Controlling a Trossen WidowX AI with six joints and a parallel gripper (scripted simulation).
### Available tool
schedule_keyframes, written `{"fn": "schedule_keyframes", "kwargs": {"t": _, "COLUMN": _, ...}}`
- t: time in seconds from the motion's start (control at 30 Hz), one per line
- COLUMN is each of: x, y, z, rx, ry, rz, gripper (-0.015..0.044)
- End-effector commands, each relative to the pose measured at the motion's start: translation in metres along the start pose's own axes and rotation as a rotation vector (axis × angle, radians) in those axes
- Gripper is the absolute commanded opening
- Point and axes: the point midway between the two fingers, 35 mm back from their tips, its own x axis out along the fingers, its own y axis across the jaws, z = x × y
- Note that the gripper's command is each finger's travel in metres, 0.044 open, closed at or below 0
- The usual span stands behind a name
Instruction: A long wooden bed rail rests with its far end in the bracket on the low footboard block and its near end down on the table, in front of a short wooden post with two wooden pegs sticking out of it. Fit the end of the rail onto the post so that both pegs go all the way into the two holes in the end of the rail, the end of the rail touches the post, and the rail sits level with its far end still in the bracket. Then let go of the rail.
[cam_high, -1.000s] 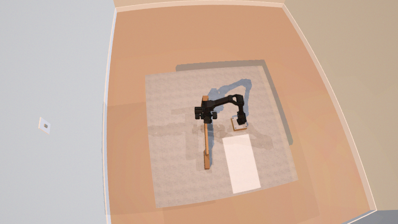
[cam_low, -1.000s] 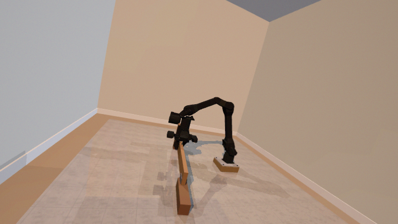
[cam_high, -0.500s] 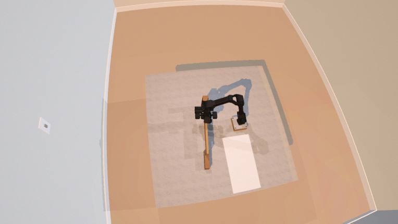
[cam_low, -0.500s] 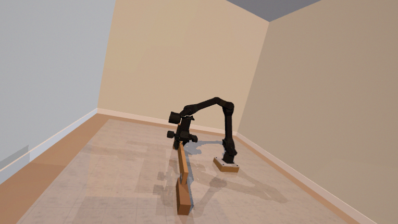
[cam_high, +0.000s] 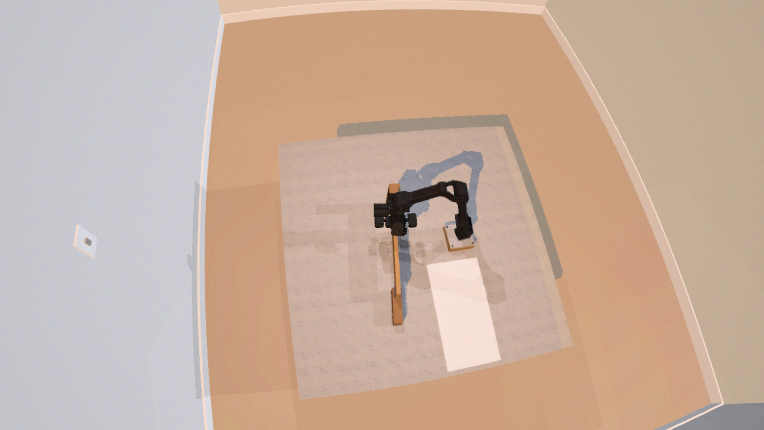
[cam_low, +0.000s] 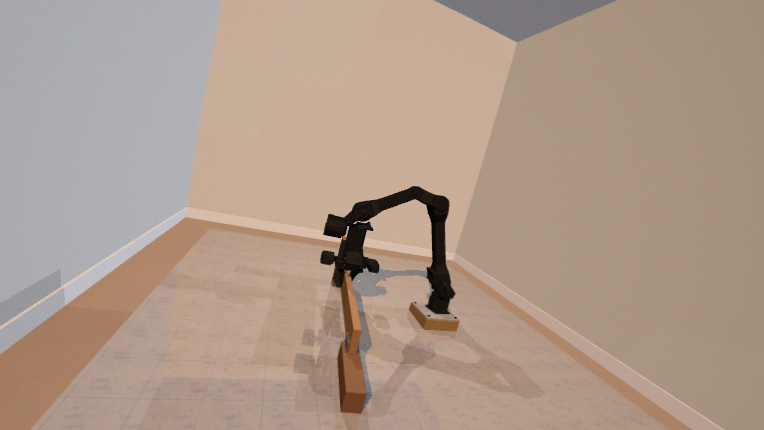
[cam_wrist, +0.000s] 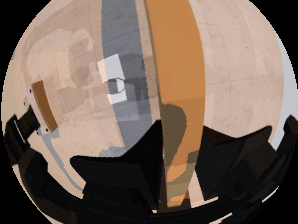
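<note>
The long orange-brown rail (cam_high: 396, 267) (cam_low: 350, 315) (cam_wrist: 180, 60) runs from the low footboard block (cam_high: 397, 314) (cam_low: 352, 381) to my gripper. Its far end is at the bracket on that block. My gripper (cam_high: 397, 232) (cam_low: 348, 273) (cam_wrist: 170, 122) points down and is shut on the rail near its other end, with a finger on each side. The wooden post (cam_high: 394, 187) (cam_low: 343, 242) stands just beyond the gripper, mostly hidden by it. The pegs, the holes and any gap between rail end and post are hidden. I cannot tell whether the rail is exactly level.
The arm's base, on its wooden block (cam_high: 460, 247) (cam_low: 442, 324) (cam_wrist: 45, 106), stands to the right of the rail in the top and exterior views. The arm arches from it over to the rail. A white rectangle (cam_high: 464, 315) lies in front of the base in the top view.
</note>
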Motion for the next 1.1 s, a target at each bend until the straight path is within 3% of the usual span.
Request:
{"fn": "schedule_keyframes", "kwargs": {"t": 0.0, "x": -0.0022, "y": -0.0015, "z": -0.0032, "rx": -0.001, "ry": 0.005, "rz": -0.006, "gripper": 0.0000}}
{"fn": "schedule_keyframes", "kwargs": {"t": 0.4, "x": -0.0022, "y": -0.0017, "z": -0.0067, "rx": -0.001, "ry": 0.006, "rz": -0.006, "gripper": 0.0000}}
{"fn": "schedule_keyframes", "kwargs": {"t": 0.93, "x": 0.0001, "y": -0.0001, "z": -0.0038, "rx": 0.000, "ry": 0.001, "rz": 0.000, "gripper": 0.0420}}
{"fn": "schedule_keyframes", "kwargs": {"t": 1.07, "x": 0.0001, "y": -0.0001, "z": -0.0038, "rx": 0.000, "ry": 0.001, "rz": 0.000, "gripper": 0.0440}}
